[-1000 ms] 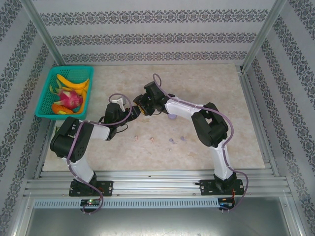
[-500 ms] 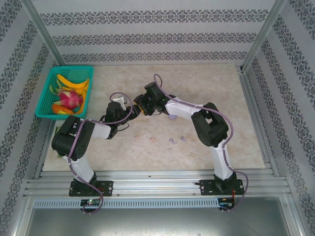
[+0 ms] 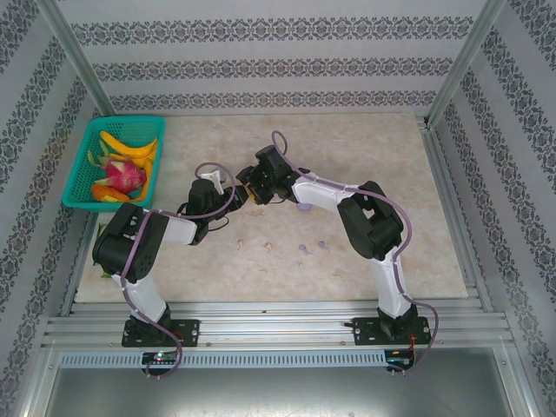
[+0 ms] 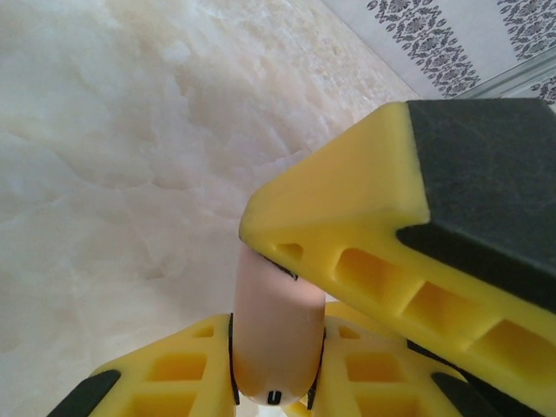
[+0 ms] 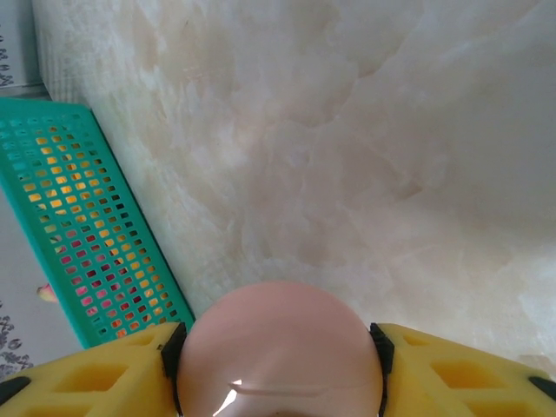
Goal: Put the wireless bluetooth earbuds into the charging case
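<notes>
So the left fingers (image 4: 174, 373) are clamped tight on the edge of the pink charging case (image 5: 278, 347), with the right fingers (image 5: 452, 373) snug against both its sides, up over the left-middle of the tabletop (image 3: 391, 156). The earbuds (image 3: 302, 249) lie loose, scattered nearer the near edge, around its middle.

Reaches inward with the left white-and-black jointed arm (image 3: 165, 230) and the right white-and-black jointed arm (image 3: 326, 191), elbows bent, wrists almost meeting. Pinches a pale pink rounded plastic piece (image 4: 278, 304) in the left yellow-and-black 2-finger gripper (image 4: 278, 360), jaws closed tight. Clasps a pale pink dome (image 5: 278, 326) in the right yellow gripper (image 5: 278, 369), jaws set wider.
</notes>
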Available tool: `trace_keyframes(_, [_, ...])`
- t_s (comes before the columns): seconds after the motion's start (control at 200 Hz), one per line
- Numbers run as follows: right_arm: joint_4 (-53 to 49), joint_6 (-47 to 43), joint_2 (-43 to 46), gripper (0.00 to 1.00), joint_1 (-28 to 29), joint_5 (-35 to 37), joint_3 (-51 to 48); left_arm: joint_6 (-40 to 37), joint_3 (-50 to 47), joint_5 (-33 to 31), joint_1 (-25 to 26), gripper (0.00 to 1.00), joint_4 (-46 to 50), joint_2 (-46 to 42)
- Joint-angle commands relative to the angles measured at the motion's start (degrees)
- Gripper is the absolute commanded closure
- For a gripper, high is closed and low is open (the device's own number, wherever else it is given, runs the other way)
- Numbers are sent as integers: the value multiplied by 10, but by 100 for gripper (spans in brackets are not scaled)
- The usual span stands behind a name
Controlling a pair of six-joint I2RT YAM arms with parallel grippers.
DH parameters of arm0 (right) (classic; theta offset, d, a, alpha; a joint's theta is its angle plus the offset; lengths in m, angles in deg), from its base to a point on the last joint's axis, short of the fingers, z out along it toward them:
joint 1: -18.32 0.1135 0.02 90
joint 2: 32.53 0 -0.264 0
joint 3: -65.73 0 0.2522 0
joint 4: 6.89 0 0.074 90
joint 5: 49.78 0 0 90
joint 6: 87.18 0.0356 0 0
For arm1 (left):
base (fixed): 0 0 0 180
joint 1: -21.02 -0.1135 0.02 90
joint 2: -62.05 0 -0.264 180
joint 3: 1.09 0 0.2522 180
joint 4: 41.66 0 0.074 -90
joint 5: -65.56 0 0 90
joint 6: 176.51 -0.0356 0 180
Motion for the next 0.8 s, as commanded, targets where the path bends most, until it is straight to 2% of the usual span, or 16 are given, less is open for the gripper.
trace_keyframes(0.0, [9, -1, 33, 35, -1, -23, -9, 1, 15, -3, 2, 86, -2, 4])
trace_keyframes(0.12, [12, -18, 55, 27, -20, -23, -18, -9, 17, 10, 2, 88, 25, -9])
trace_keyframes(0.295, [14, -88, 123, 23, -60, -24, -78, -51, 28, 45, -2, 91, 110, -60])
trace_keyframes(0.395, [38, -160, 165, 22, -85, -33, -136, -79, 42, 89, -10, 92, 159, -88])
trace_keyframes(0.615, [175, -368, 254, 22, -116, -110, -274, -149, 108, 213, -20, 92, 298, -120])
trace_keyframes(0.794, [209, -484, 295, 22, -122, -188, -329, -171, 142, 263, -24, 95, 353, -121])
